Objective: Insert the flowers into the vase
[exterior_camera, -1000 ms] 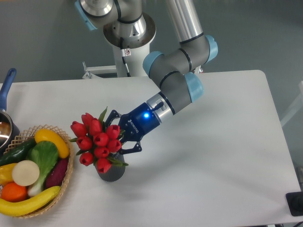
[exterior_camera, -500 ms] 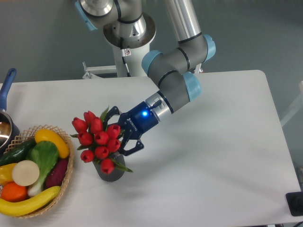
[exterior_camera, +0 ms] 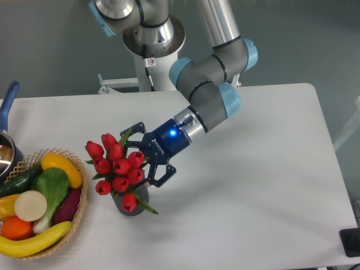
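Sitting in the vase point(exterior_camera: 131, 206), just below and left of the claw point(exterior_camera: 144, 155), the flowers point(exterior_camera: 116, 167) are leaned toward the basket point(exterior_camera: 79, 212) further left. The claw's fingers point(exterior_camera: 160, 178) are spread wide right beside the bunch, with nothing pinched.

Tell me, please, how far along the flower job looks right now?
Nearly done: the flowers stand in the vase, leaning toward the basket. The gripper is open beside the bunch, holding nothing. Left: back the arm away.
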`<state>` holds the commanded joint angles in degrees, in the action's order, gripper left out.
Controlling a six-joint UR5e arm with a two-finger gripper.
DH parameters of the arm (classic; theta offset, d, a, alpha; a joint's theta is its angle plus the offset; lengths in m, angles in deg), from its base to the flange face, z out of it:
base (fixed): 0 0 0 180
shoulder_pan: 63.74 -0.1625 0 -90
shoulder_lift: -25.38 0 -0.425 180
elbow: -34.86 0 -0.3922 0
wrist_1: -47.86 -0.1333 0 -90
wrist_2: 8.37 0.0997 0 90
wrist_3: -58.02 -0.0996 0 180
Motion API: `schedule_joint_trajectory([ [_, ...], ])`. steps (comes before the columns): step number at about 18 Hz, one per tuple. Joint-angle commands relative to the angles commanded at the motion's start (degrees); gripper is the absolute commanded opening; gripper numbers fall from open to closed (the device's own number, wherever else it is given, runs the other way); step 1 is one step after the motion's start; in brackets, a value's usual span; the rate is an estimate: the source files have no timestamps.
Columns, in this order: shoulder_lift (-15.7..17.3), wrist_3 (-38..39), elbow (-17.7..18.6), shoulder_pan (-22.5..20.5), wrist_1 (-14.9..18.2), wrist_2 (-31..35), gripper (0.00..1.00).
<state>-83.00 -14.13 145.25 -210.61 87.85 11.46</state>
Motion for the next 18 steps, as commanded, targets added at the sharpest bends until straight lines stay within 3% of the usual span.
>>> schedule_joint_trajectory([
  [7, 6.4, -2.6, -0.2, -0.2, 0.1, 15.1, 1.00],
  [12, 17.4, -2.2, 3.7, -1.2, 1.5, 36.2, 1.00],
  [15, 20.7, -1.7, 2.5, -1.6, 2.3, 41.0, 1.00],
  [18, 23.3, -1.9, -0.4, -3.7, 7.3, 45.5, 1.00],
])
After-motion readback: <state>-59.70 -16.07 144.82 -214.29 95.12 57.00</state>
